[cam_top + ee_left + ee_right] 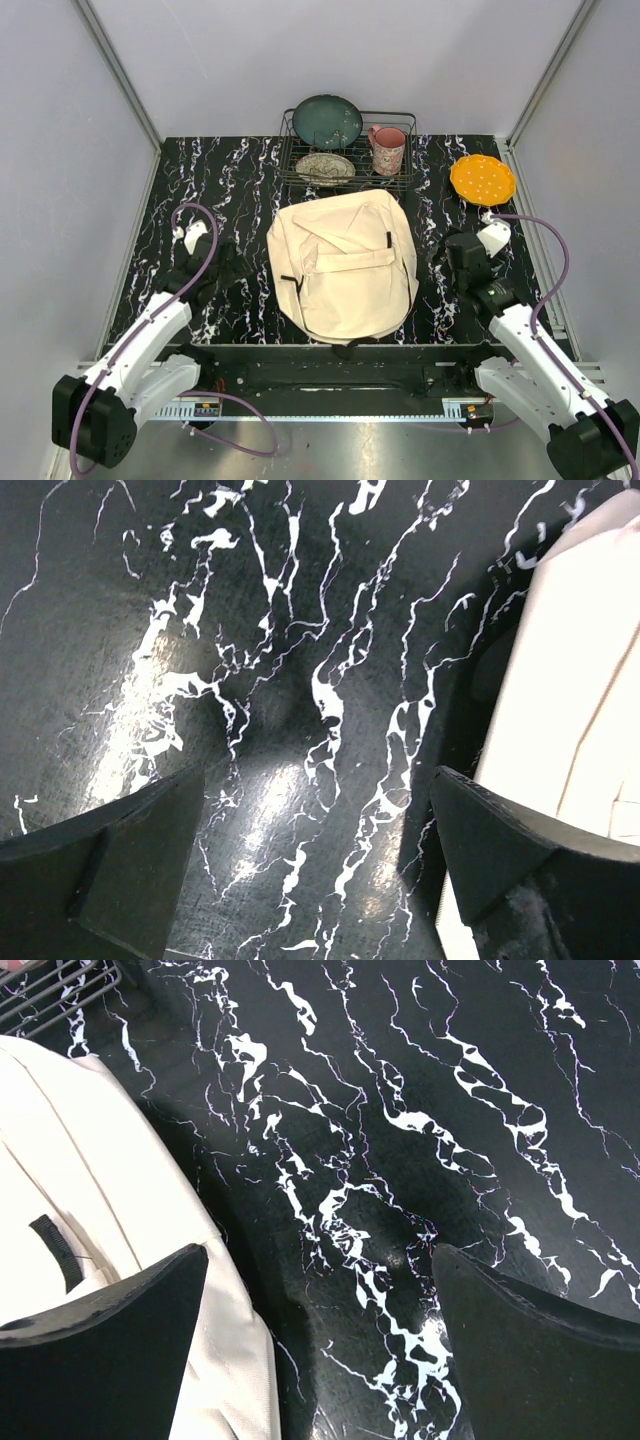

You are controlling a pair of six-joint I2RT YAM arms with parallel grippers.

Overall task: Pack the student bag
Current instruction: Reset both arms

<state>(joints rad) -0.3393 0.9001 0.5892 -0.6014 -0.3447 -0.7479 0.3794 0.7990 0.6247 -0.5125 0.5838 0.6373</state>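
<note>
Behind student bag (343, 265), rack (362, 166); right of it, plate (483, 180)

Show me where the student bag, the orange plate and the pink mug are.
student bag (345, 285): top view, middle of its cream front.
orange plate (482, 180): top view, centre of the plate.
pink mug (388, 152): top view, its outer wall.

The gripper (318, 1340) hangs spread wide over the marble table (420, 1110), the student bag (90, 1210) at left.

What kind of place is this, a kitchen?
Probably a robot lab booth, not a kitchen: two robot arms bolted to a marble-patterned table, plain walls all round, a backpack and dish rack laid out.
</note>
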